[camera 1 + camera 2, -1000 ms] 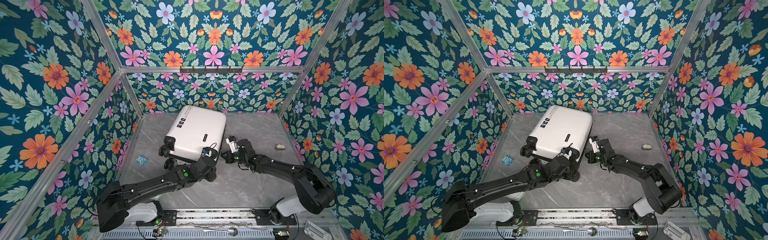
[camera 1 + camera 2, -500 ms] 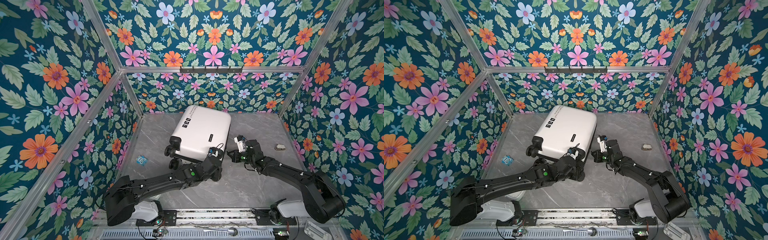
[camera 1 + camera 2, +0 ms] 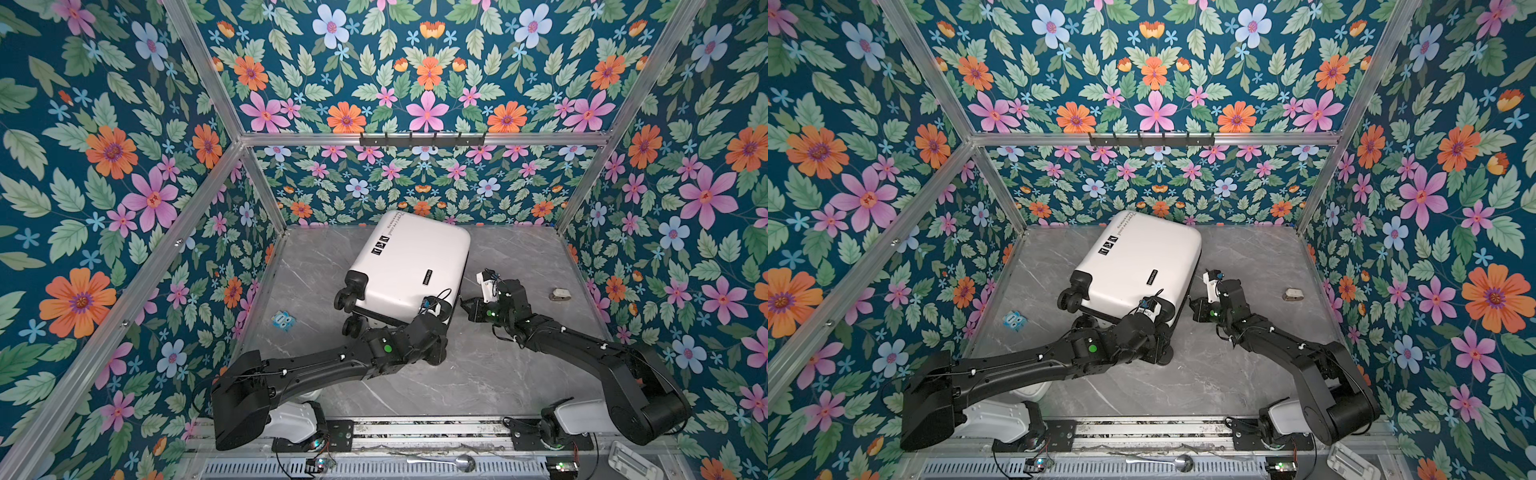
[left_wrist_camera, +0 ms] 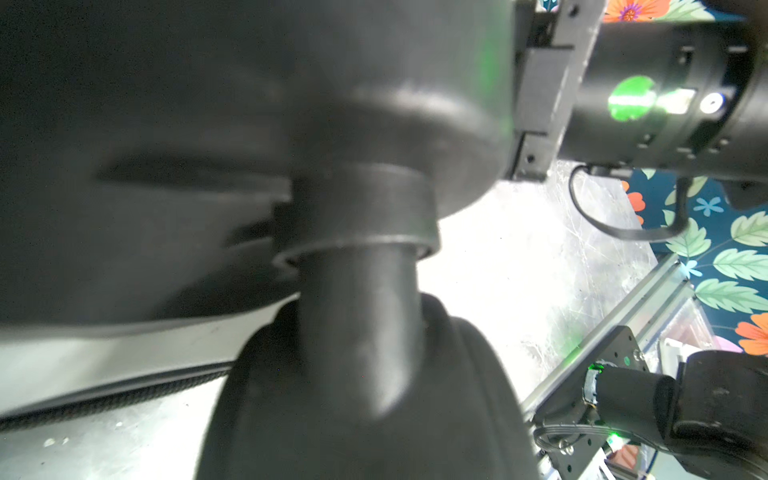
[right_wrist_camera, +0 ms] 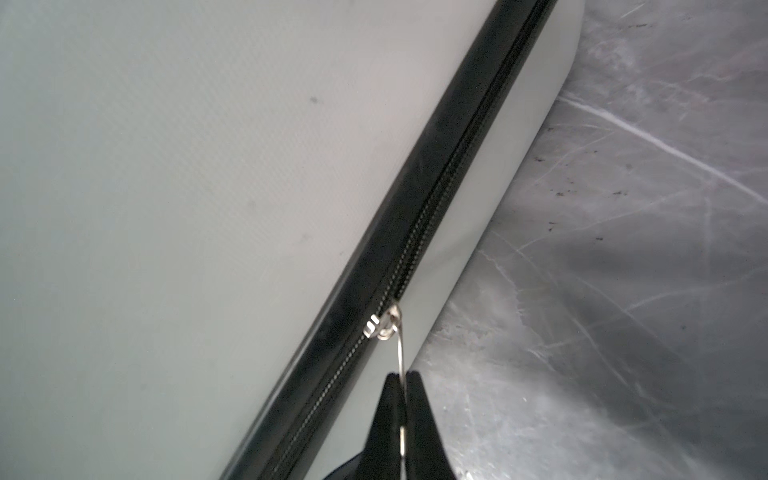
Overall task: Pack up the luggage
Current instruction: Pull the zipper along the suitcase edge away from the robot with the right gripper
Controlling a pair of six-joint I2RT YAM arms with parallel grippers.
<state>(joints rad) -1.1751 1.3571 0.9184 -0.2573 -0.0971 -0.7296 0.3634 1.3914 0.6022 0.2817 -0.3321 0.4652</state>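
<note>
Luggage [image 3: 409, 266] is found lying flat and closed on the marble surface [image 3: 478, 374], near the back wall and turned askew, with its wheeled end toward the left arm. The right pincer [image 5: 401, 376] is clenched on the thin metal zipper pull [image 5: 398, 349], whose slider [image 5: 380, 326] sits on the black zipper band [image 5: 457, 166] along the side of the shell. The pull is pinched at its very end, presumably so that the slider can be drawn along the band without the shell being fouled. The left pincer [image 3: 438, 311] is placed at the near corner of the case, where a black caster wheel [image 4: 361, 395] and its stem fill the left wrist view. This is judged to be a bracing position, so that the light case is not dragged across the surface when the zipper is pulled. Whether that pincer is grasping the wheel or merely set against it cannot be told, since its fingers are not shown. Zipping is taken to be the step in hand, late in the packing. A small blue item [image 3: 283, 321] and a small grey one [image 3: 560, 295] lie loose on the surface, well apart from the case.
</note>
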